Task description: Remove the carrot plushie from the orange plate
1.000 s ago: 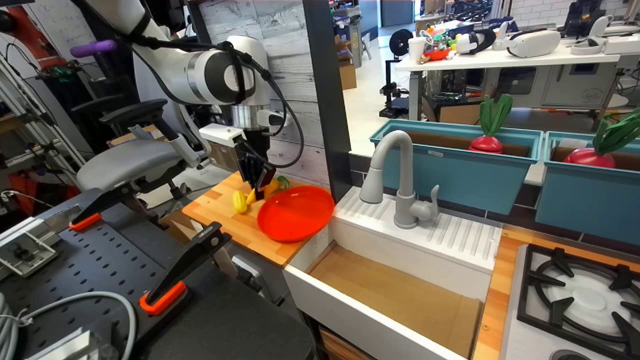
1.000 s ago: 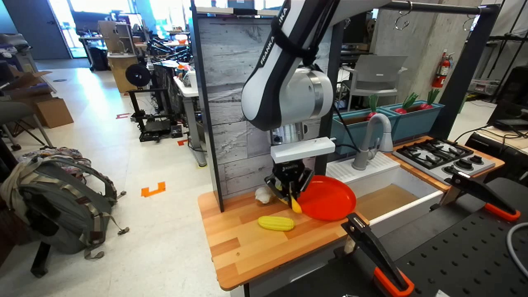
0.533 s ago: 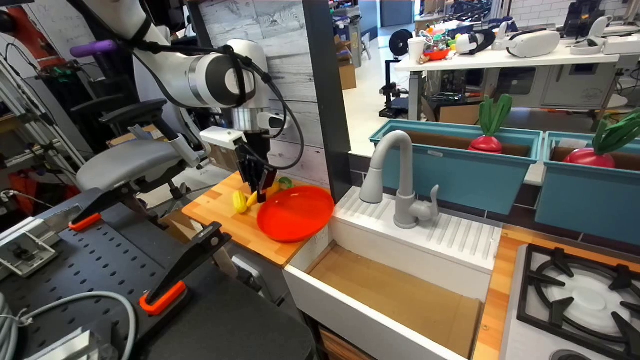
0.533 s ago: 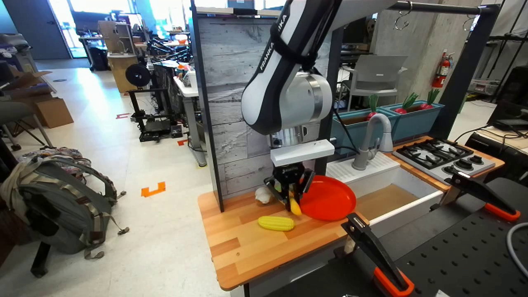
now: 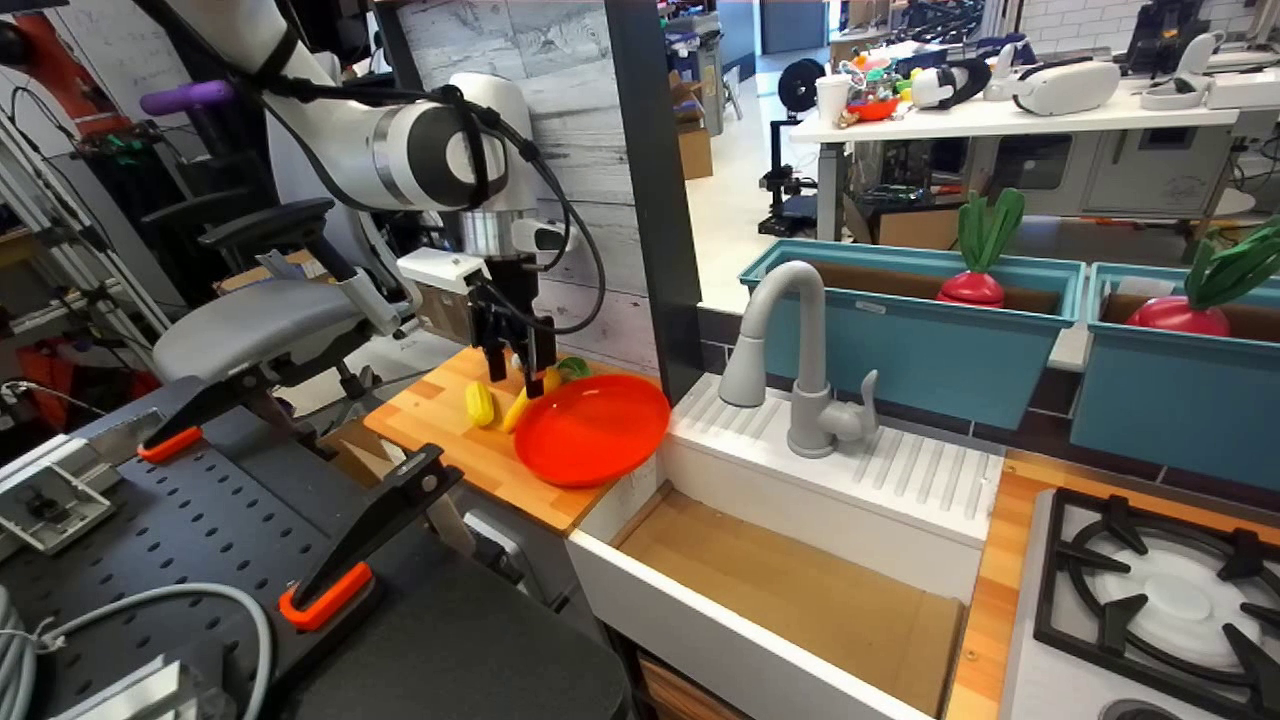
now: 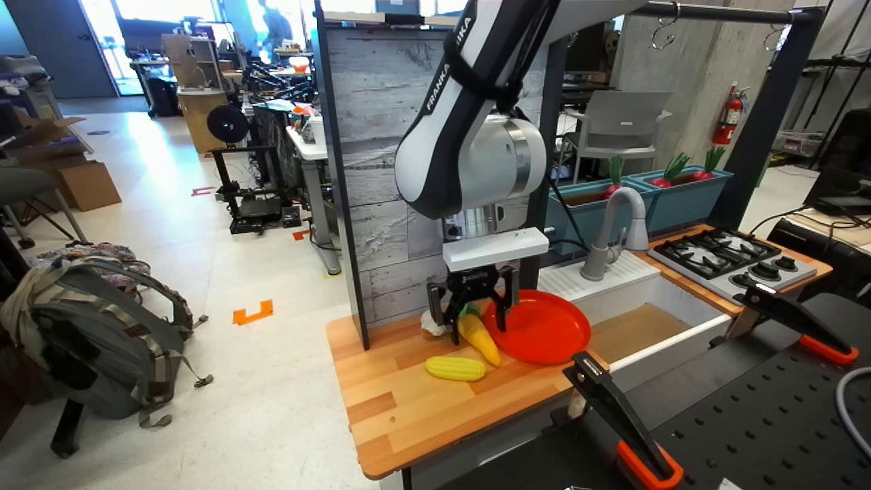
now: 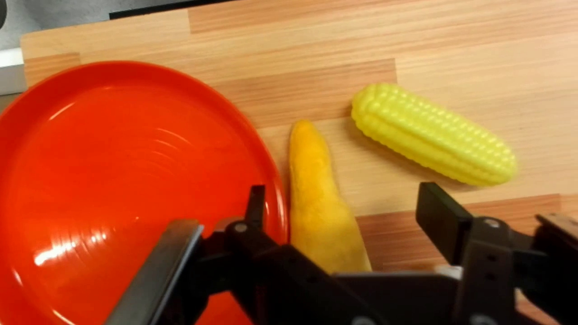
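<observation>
Soft, tapered yellow-orange carrot plushie (image 7: 318, 194) off the round, shallow, glossy red-orange plate (image 7: 135, 158), lying on the light-brown wooden counter (image 7: 293, 45) just beside the rim, contact uncertain. Black two-fingered gripper (image 7: 346, 210) empty, jaws spread wide above the plushie, one finger (image 7: 256, 208) seemingly over the rim. Lowering or closing here could snag that edge and drag the plate.

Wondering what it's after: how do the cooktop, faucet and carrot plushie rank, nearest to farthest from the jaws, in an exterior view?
1. Carrot plushie, between or under the open jaws, beside the orange plate.
2. Faucet, behind the sink.
3. Cooktop, beyond the sink.
</observation>
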